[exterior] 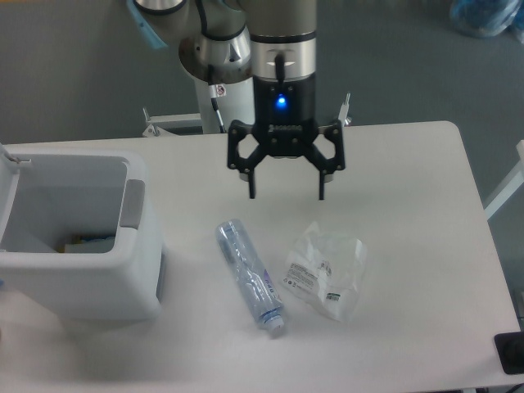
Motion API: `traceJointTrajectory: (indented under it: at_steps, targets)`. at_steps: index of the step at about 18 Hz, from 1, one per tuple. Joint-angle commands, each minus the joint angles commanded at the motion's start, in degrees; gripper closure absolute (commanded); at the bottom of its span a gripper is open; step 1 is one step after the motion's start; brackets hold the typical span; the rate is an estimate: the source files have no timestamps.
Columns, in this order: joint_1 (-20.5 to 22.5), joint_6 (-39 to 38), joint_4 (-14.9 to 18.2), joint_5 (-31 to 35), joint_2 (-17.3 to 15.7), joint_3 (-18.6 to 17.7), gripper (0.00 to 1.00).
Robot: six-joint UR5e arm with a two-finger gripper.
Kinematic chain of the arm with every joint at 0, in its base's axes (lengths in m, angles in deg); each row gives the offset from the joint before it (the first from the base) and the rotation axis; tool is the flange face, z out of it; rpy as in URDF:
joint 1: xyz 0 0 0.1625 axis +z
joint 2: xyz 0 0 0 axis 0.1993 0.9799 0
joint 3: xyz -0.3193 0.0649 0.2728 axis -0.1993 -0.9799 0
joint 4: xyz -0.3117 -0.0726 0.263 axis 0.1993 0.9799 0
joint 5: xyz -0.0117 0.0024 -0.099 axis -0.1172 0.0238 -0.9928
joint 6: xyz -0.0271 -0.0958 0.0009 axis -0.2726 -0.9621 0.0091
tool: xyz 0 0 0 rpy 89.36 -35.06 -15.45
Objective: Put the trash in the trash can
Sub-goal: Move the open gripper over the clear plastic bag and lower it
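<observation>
A clear slim plastic bottle [249,275] with a bluish label lies on the white table [417,213], cap toward the front. A clear thin plastic bag [326,271] with a white printed label lies just right of it. The white boxy trash can [78,237] stands at the left edge, with a grey tab [133,204] on its right rim and something small lying inside. My gripper [286,195] hangs open and empty above the table, behind the bottle and the bag, touching neither.
The robot base [214,57] stands behind the table's far edge. A black object [511,352] sits at the front right corner. A blue bag [485,16] lies on the floor at the far right.
</observation>
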Motion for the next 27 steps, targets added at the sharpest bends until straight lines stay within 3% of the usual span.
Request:
traceJointTrajectory:
  at_steps: [8,13,18,22,27]
  targets:
    - [0.18,3.88,-0.79,3.08,0.61,-0.88,0.00]
    - [0.18,3.26,-5.71,3.08,3.51,-3.07,0.00]
    - [0.53,4.92,-5.89,3.25,6.23,-5.18,0.00]
    - [0.79,17.54,-5.63,8.95,7.73,-8.25,0.00]
    - [3.07,38.11,-5.71,9.49,8.70,-11.33,0.00]
